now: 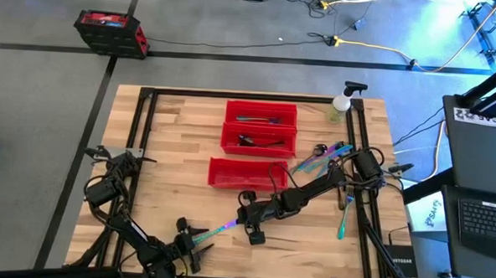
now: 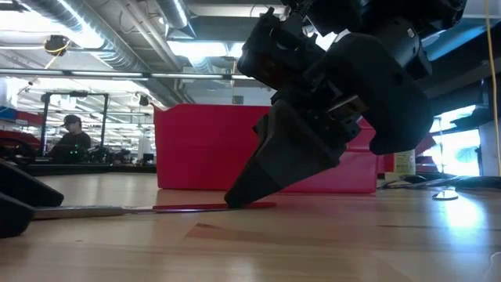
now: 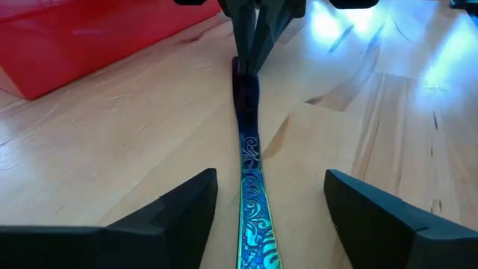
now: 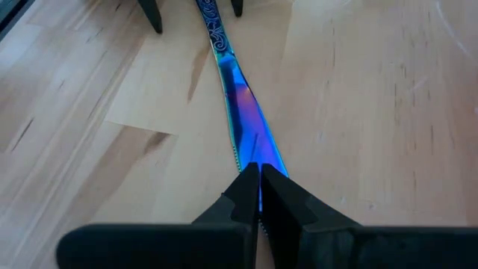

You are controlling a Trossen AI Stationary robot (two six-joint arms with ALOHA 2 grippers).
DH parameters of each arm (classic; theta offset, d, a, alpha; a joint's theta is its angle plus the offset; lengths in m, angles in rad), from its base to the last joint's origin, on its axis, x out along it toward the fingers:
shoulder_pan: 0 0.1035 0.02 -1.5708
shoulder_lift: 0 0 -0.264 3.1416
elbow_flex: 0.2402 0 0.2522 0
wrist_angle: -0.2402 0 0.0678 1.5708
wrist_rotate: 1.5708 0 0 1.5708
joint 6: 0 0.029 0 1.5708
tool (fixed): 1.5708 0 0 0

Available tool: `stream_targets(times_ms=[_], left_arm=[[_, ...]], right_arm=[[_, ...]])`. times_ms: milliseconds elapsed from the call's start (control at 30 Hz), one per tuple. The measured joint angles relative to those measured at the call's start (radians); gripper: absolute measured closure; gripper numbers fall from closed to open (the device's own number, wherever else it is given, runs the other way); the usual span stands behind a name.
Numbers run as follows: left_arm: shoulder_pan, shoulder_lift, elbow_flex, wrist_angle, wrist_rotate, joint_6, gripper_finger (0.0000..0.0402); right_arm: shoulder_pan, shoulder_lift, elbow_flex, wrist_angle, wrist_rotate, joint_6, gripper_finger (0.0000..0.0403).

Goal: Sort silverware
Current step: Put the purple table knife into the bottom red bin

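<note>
One iridescent blue-purple knife [image 1: 221, 228] of the silverware lies flat on the wooden table near its front edge. My right gripper [image 4: 258, 175] reaches in from the right and is shut, its tips down on the knife's blade end. My left gripper [image 3: 270, 183] comes from the front left and stands open. Its two fingers are on either side of the patterned handle [image 3: 252, 217], with a gap on each side. More silverware lies in a loose pile [image 1: 323, 157] at the right and inside the two far red bins. My right gripper bears on the knife's blade [image 4: 250, 146] near its tip end with its shut fingertips [image 2: 235, 200]. They slant down from the table's right and far side and lie along the knife. The knife lies flat on the table. The fingers hide whether the tip is pinched between them.
Three long red bins stand beyond the knife: two far ones [image 1: 261, 114] [image 1: 259, 139] and a nearer one [image 1: 245, 174]. A clear spray bottle [image 1: 342, 105] stands at the far right. A teal piece [image 1: 343, 223] lies near the right edge. Bare wood lies left of the bins.
</note>
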Motion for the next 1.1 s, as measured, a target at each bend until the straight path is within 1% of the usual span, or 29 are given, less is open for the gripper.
stream_targets(times_ms=[100, 267, 367, 700, 967, 1100], left_arm=[[0.0, 0.0, 0.0, -0.003, 0.0, -0.003, 0.0176], [0.001, 0.0, 0.0, -0.01, -0.006, -0.012, 0.0252], [0.001, 0.0, 0.0, -0.007, -0.006, -0.007, 0.0281], [0.002, -0.002, 0.0, 0.001, 0.018, 0.015, 0.031], [0.002, -0.002, 0.001, 0.0, 0.021, 0.015, 0.0363], [0.002, -0.002, 0.001, -0.001, 0.022, 0.015, 0.0366]], right_arm=[[0.0, 0.0, 0.0, 0.0, 0.0, 0.0, 0.0403], [0.0, 0.0, 0.0, 0.0, 0.0, 0.0, 0.0403], [0.0, 0.0, 0.0, 0.0, 0.0, 0.0, 0.0403], [0.0, 0.0, -0.001, 0.003, 0.0, -0.001, 0.0403], [0.002, 0.0, 0.0, 0.006, -0.003, -0.001, 0.0403], [0.001, 0.0, 0.0, 0.008, -0.013, -0.001, 0.0403]])
